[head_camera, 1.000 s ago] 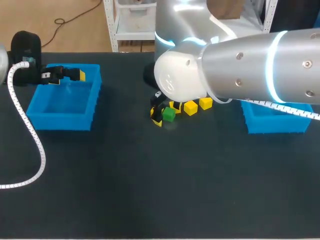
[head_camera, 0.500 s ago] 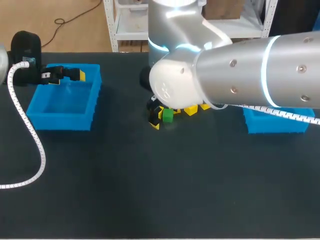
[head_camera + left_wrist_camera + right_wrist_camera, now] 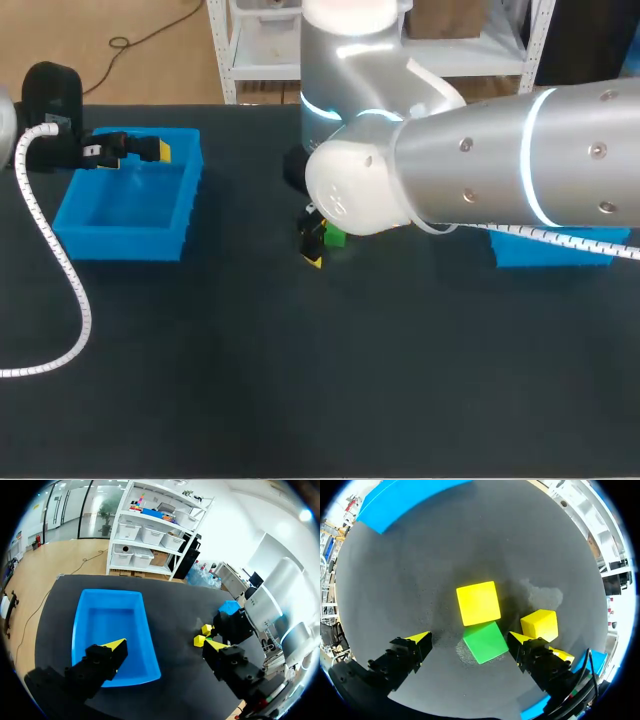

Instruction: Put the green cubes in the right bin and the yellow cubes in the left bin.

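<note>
Presently in hand: the pick of the green cube (image 3: 485, 642), which I judge to be the first leg of its trip to the right bin (image 3: 560, 250).
Right gripper (image 3: 470, 640): fingers are spread, one to each side of the green cube. One tip is close at its corner and the other stands apart, so nothing is gripped.
Green cube: on the table (image 3: 200, 350), touching a yellow cube (image 3: 478, 602) just ahead of it.
Next move: you need to close squarely on the green cube alone, lift it, then carry it to the right bin. The touching yellow neighbour could be nudged or dragged along.
Left gripper (image 3: 165, 645): spread and holding nothing, over the left bin (image 3: 112, 625).
Right wrist view: only here do you see the two cubes in contact, and a second yellow cube (image 3: 540, 624) beside one finger.
Head view: your right arm (image 3: 480, 150) hides the yellow cubes, but you see both bins at opposite sides of the table.
</note>
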`<action>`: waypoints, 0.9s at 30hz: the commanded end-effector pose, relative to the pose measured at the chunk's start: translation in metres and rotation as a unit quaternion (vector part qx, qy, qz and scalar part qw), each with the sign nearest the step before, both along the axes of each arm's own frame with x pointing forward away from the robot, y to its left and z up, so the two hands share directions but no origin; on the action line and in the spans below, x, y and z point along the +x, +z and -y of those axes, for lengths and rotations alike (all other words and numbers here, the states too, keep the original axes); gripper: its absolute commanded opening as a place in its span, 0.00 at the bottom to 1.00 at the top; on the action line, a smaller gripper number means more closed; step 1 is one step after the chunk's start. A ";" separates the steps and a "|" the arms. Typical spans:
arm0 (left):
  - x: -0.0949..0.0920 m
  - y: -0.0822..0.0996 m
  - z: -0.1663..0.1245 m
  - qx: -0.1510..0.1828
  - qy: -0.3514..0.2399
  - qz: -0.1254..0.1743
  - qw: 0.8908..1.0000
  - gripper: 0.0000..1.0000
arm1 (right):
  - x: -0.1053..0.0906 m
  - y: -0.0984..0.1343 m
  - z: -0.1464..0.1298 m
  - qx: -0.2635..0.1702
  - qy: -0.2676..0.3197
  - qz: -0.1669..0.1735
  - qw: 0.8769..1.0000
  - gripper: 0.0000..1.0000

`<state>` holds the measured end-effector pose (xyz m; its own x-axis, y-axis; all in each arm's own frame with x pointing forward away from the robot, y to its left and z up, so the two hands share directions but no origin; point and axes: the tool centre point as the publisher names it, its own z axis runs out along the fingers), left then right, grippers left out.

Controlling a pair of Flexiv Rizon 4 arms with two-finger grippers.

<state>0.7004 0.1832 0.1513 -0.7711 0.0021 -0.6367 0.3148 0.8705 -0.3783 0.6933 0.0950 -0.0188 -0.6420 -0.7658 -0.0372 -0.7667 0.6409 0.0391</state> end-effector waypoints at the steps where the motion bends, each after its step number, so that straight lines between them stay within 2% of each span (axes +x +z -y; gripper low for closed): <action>1: -0.001 -0.001 -0.001 -0.004 -0.002 0.003 1.000 1.00 | 0.000 0.001 0.001 0.002 0.000 0.005 1.000 1.00; 21: -0.001 -0.001 -0.001 -0.004 -0.002 0.003 1.000 1.00 | 0.009 0.003 -0.007 -0.002 0.014 0.013 1.000 1.00; 24: -0.001 -0.001 -0.001 -0.004 -0.002 0.003 1.000 1.00 | 0.010 0.002 -0.007 -0.003 0.015 0.014 1.000 0.85; 25: -0.001 -0.001 -0.001 -0.004 -0.002 0.003 1.000 1.00 | 0.010 0.002 -0.007 -0.004 0.015 0.014 1.000 0.76; 26: -0.001 -0.001 -0.001 -0.004 -0.002 0.003 1.000 1.00 | 0.010 0.002 -0.006 -0.004 0.015 0.014 1.000 0.49; 27: -0.001 -0.001 -0.001 -0.004 -0.002 0.003 1.000 1.00 | 0.010 0.001 -0.006 -0.004 0.016 0.014 1.000 0.43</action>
<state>0.7004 0.1832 0.1513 -0.7711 0.0021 -0.6367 0.3148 0.8705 -0.3783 0.7032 0.1020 -0.0173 -0.6168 -0.7857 -0.0480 -0.7869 0.6169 0.0128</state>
